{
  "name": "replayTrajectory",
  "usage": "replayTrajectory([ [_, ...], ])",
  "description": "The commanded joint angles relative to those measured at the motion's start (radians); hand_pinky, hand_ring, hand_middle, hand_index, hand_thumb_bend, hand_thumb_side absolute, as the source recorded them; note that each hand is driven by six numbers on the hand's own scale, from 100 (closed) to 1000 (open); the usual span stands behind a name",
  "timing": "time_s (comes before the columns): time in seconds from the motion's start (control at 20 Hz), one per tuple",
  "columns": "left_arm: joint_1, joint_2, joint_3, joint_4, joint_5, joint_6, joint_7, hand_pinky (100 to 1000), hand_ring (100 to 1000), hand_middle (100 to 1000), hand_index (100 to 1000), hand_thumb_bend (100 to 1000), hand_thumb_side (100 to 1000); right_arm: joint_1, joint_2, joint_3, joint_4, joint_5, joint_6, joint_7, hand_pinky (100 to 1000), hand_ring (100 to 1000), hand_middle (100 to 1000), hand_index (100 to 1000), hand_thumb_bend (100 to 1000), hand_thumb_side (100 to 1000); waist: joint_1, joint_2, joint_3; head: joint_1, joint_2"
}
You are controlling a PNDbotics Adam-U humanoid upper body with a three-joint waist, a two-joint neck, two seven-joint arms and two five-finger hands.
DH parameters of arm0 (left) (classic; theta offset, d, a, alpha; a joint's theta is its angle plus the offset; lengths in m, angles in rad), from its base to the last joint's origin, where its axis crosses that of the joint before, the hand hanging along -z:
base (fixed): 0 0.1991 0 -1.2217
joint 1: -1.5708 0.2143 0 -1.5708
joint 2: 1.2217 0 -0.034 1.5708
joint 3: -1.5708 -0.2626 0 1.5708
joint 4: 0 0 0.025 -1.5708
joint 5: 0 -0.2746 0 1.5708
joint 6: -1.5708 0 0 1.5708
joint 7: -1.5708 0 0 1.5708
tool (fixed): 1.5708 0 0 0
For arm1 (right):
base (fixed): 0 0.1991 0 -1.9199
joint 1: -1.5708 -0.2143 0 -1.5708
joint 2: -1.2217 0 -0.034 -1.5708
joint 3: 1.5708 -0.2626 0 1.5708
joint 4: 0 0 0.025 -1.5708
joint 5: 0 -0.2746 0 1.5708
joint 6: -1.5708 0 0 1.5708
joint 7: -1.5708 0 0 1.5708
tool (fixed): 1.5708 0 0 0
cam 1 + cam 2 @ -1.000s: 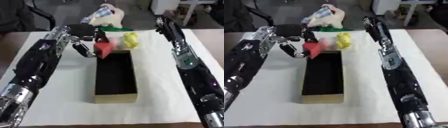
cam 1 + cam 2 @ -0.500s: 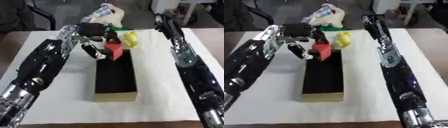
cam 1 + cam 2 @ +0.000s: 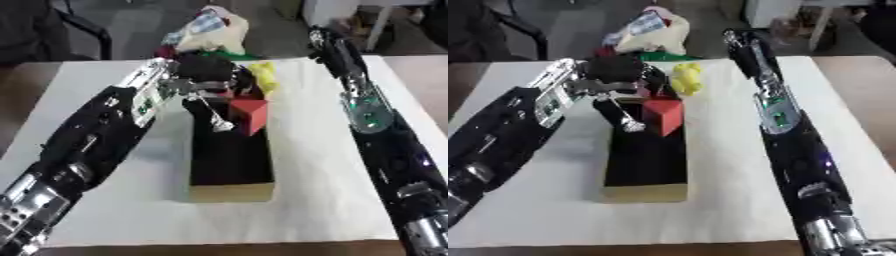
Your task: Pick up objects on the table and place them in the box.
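My left hand (image 3: 206,71) is over the far end of the long box (image 3: 229,191), which has tan walls and a dark inside. Its fingers are curled on a red block (image 3: 250,115), which hangs tilted above the box's right wall. One silver-tipped finger (image 3: 216,120) points down into the box. A yellow object (image 3: 687,78) lies on the white cloth just behind the box, to the right. My right arm runs up the right side, and its hand (image 3: 318,39) shows dark and blurred near the table's far edge.
A pile with a cream soft thing (image 3: 219,36), a blue-white piece and something green sits at the far edge behind the box. A white cloth (image 3: 114,210) covers the table. Chairs stand beyond the table at the left.
My left hand has carried the red block rightward, from beside the box's far left corner to over its far end. The right arm has stayed put.
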Motion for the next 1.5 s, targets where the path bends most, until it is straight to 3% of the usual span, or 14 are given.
replayTrajectory([
  [0.05, -0.009, 0.011, -0.016, -0.026, 0.032, -0.234, -0.293, 603, 578, 562, 838, 139, 433, -0.021, -0.01, 0.005, -0.012, 0.001, 0.0, -0.001, 716, 661, 655, 882, 100, 977, -0.001, -0.015, -0.001, 0.003, 0.006],
  [0.45, 0.034, -0.003, -0.058, -0.029, 0.041, -0.234, -0.384, 629, 600, 587, 858, 222, 488, -0.022, -0.011, 0.005, -0.009, -0.001, 0.001, -0.001, 716, 663, 655, 881, 100, 982, -0.002, -0.008, -0.001, 0.003, 0.004],
  [0.7, 0.043, 0.0, -0.084, -0.059, 0.056, -0.234, -0.418, 712, 704, 703, 918, 500, 637, -0.022, -0.011, 0.005, -0.009, -0.001, 0.001, -0.001, 716, 664, 655, 881, 100, 984, 0.0, -0.008, 0.001, 0.004, 0.005],
  [0.95, 0.045, 0.02, -0.098, -0.102, 0.082, -0.234, -0.45, 754, 764, 777, 963, 652, 751, -0.021, -0.011, 0.006, -0.009, 0.0, 0.002, -0.001, 716, 665, 655, 881, 100, 986, 0.001, -0.01, 0.004, 0.004, 0.004],
  [1.2, 0.023, 0.084, -0.028, -0.123, 0.117, -0.234, -0.416, 727, 741, 752, 935, 606, 723, -0.019, -0.015, 0.006, -0.008, 0.001, 0.004, -0.002, 716, 665, 655, 880, 100, 986, 0.002, -0.016, 0.013, 0.003, 0.004],
  [1.5, -0.023, 0.121, 0.157, -0.004, 0.012, -0.234, -0.267, 702, 710, 724, 914, 596, 674, -0.015, -0.018, 0.006, -0.007, 0.0, 0.004, -0.001, 716, 666, 655, 880, 100, 987, 0.002, -0.023, 0.017, -0.002, 0.004],
])
